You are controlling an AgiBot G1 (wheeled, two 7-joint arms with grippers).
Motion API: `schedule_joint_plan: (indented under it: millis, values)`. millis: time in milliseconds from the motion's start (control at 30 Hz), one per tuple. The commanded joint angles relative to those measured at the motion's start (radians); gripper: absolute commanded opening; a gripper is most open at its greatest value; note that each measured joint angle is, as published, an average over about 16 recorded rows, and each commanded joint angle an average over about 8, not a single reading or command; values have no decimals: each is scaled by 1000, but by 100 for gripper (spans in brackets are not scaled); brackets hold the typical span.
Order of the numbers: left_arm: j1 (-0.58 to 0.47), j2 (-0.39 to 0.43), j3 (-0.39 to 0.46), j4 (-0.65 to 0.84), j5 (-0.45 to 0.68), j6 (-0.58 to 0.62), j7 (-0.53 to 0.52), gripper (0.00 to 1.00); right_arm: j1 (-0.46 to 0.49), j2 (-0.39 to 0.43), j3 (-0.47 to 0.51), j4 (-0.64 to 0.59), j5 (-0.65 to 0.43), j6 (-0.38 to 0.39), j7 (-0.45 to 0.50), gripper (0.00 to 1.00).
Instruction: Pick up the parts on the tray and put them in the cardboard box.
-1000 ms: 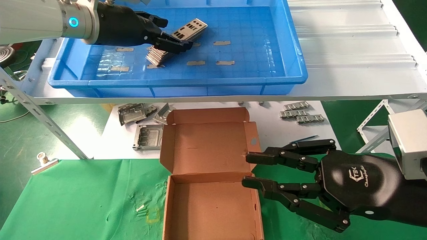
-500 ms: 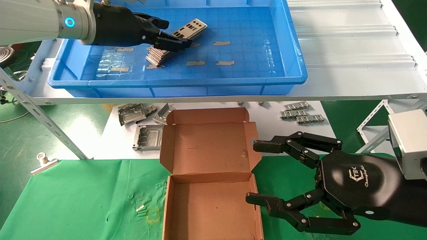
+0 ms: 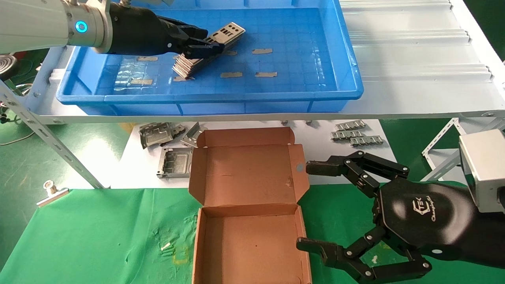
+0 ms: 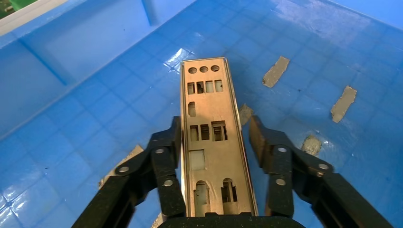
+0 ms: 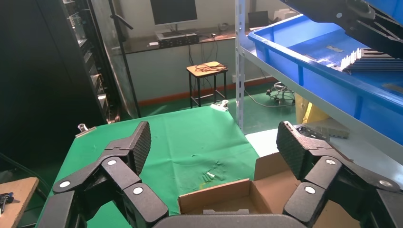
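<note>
**Left end effector closing around a plate in the tray**

My left end effector is inside the tray, near its far left part. Its fingers are closing on the two long edges of one plate, and I read that as the start of a pinch on the plate. From the left wrist view the plate runs straight out between the fingers, its round holes at the far end. In the head view it lies at a slant, its free end pointing toward the tray's back right.

Just beneath and beside that plate lies the stack of other parts, fanned on the tray floor. Bits of grey tape sit on the floor to the right of the stack.

The tray rests on a white shelf, above and behind the box. The box stands open on the table, lid folded back, and I see nothing inside it. Its front half lies on green cloth.

My right end effector hovers just right of the box, fingers spread wide; the upper fingertip is close to the lid's side flap, the lower one near the box's right wall.

Behind the box, silver-grey brackets lie to the left and ribbed strips to the right, on a white sheet.
</note>
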Motion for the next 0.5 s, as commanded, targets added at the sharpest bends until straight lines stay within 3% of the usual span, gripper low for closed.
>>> schedule_joint_plan:
  millis: [33, 500]
  values:
    - [0, 0, 1, 1, 1, 0, 1, 0, 0, 0, 0, 0, 0, 0, 0, 100]
    - [-24, -9, -9, -2, -14, 10, 4, 0, 0, 0, 0, 0, 0, 0, 0, 100]
